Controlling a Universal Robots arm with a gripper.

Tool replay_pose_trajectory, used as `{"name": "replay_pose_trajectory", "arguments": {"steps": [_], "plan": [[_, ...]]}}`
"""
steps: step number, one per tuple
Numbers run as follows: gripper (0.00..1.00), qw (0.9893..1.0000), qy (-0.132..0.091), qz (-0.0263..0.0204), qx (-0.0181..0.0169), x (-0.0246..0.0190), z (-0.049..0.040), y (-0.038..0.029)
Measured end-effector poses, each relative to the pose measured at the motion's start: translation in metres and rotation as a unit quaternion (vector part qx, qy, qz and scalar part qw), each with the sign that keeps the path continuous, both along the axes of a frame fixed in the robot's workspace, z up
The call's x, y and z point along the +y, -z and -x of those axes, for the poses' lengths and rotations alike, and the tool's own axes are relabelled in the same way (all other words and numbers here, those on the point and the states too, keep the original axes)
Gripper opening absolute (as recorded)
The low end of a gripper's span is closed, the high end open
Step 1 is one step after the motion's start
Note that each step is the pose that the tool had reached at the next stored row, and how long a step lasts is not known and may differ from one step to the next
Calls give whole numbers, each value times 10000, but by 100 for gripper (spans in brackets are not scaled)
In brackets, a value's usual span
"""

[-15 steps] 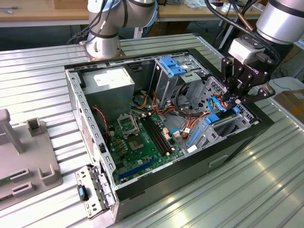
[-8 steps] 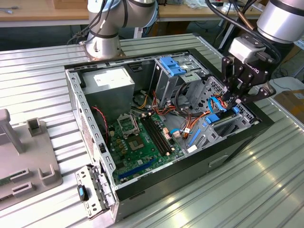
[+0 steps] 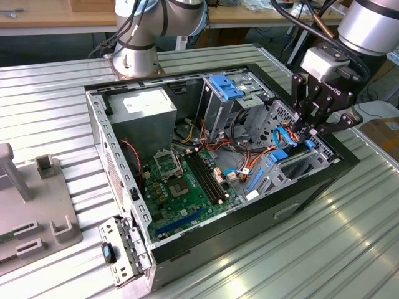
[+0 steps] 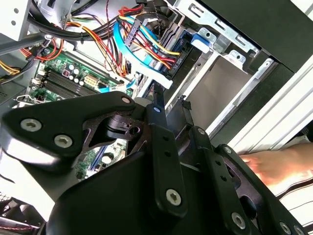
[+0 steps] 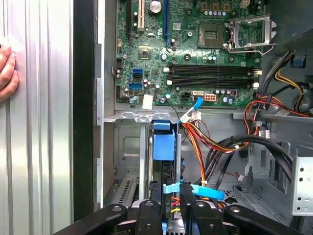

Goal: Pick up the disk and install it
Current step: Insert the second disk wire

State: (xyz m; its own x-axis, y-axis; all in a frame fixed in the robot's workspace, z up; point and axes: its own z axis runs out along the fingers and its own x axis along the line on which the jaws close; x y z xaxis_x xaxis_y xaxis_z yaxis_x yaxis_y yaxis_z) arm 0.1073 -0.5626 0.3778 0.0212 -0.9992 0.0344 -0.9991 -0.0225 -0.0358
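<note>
Disk (image 5: 163, 146) stands edge-on at the case's (image 3: 103, 146) three o'clock, under the gripper (image 3: 310, 132); whether it's clamped, I cannot tell. Probably stiff, dense, shock-sensitive: hold its flat sides.

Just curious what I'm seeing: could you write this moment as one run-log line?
gripper: low over drive bay | disk: apparently blue rail up, in bay beneath gripper | hand: resting on table
</note>
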Motion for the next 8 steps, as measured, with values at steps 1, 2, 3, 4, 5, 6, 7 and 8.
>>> {"name": "replay_pose_trajectory", "arguments": {"steps": [1,2,3,4,5,6,7,8], "plan": [[30,10000,0,1,0,0,0,-4],[30,10000,0,0,0,0,0,-13],[30,10000,0,-1,0,0,0,-20],[30,10000,0,-2,0,0,0,-20],[30,10000,0,0,0,0,0,-27],[30,10000,0,0,0,0,0,-32],[30,10000,0,0,0,0,0,-33],[30,10000,0,0,0,0,0,-33]]}}
